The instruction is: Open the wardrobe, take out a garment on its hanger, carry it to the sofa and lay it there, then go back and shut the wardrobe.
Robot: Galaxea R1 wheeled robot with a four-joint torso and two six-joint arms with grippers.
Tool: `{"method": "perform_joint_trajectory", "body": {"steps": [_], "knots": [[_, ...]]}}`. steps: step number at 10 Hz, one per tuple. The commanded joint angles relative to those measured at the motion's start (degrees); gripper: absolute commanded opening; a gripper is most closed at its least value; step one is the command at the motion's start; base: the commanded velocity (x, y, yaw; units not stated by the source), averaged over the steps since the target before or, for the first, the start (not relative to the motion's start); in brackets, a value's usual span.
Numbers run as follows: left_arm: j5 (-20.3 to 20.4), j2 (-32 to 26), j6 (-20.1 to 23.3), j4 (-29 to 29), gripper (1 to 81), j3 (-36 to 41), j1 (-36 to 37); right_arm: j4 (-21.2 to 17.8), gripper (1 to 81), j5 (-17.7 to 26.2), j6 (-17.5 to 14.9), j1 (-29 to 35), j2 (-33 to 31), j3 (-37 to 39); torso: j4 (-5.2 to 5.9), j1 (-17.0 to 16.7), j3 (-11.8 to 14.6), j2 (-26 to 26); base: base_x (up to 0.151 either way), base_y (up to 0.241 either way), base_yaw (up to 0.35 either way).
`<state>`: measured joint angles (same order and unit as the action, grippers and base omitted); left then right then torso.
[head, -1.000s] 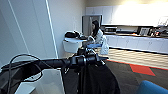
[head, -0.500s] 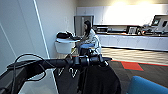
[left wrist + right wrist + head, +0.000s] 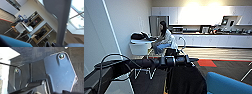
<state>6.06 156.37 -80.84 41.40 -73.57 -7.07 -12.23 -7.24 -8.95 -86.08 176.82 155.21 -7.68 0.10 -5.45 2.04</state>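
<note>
In the head view my left arm reaches in from the left at mid-height. Its gripper [image 3: 187, 60] is shut on the hanger, whose thin white hook [image 3: 183, 41] curves up above it. The black garment [image 3: 185, 80] hangs limp below the gripper, down to the lower edge. The bright blue sofa [image 3: 227, 85] shows its rounded edge at the lower right, just right of the garment. In the left wrist view the sofa is a blue band [image 3: 12, 41]. The right wrist view shows the robot's own dark plate over dark carpet.
A person [image 3: 165, 38] sits at a white table [image 3: 139, 46] by the left wall, beyond the arm. A kitchen counter [image 3: 214, 40] runs along the back. White chairs [image 3: 20, 28] stand on the carpet. A red floor strip [image 3: 207, 62] lies ahead.
The whole head picture has shifted: the person and the table have slid left and the blue sofa shows more at the lower right. My left arm still carries the garment the same way.
</note>
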Motion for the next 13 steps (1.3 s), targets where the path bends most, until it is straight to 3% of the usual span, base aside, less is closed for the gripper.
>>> {"method": "perform_joint_trajectory", "body": {"steps": [1, 13], "knots": [[0.6, -0.2, 1.1, 1.1, 1.0, 1.1, 10.4, -0.4, 81.1, 2.9, 0.1, 2.2, 0.4, -0.4, 0.00, 0.0, 0.0, 0.0, 0.000, 0.000, -0.214], [1.3, -0.7, 0.6, 1.1, 1.0, 0.8, 10.1, -0.4, 81.1, 2.0, 0.1, 2.1, 0.5, -0.5, 0.00, 0.0, 0.0, 0.0, 0.000, 0.000, -0.222]]}}
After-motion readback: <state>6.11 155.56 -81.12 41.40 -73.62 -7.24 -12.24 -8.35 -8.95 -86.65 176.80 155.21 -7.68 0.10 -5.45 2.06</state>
